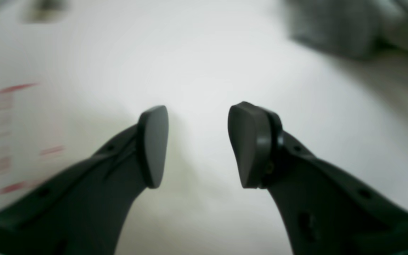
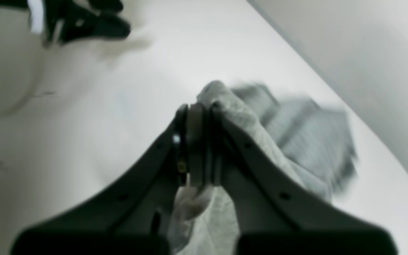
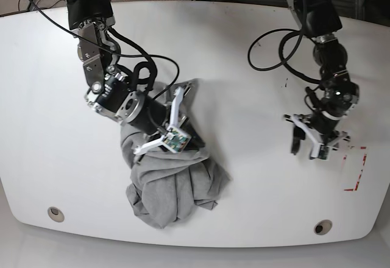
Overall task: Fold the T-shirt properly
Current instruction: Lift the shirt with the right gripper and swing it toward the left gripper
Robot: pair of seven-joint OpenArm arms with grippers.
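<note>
Your right fingers are closed on the bunched T-shirt; your left fingers stand open above the counter.

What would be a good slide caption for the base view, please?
Right claw lifts the bunched grey T-shirt; left claw open, empty.

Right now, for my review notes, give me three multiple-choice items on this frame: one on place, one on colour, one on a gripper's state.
1. Where does the T-shirt lie?
A. bunched on the table under the right arm
B. spread flat by the red marks
C. on the floor

2. What colour is the T-shirt?
A. red
B. grey
C. black

3. How is the left gripper?
A. shut on cloth
B. out of sight
C. open and empty

Key: 1 A, base view shows the heap there; 2 B, grey fabric throughout; 3 C, its fingers stand apart over bare table, while the right gripper pinches the cloth.
</note>
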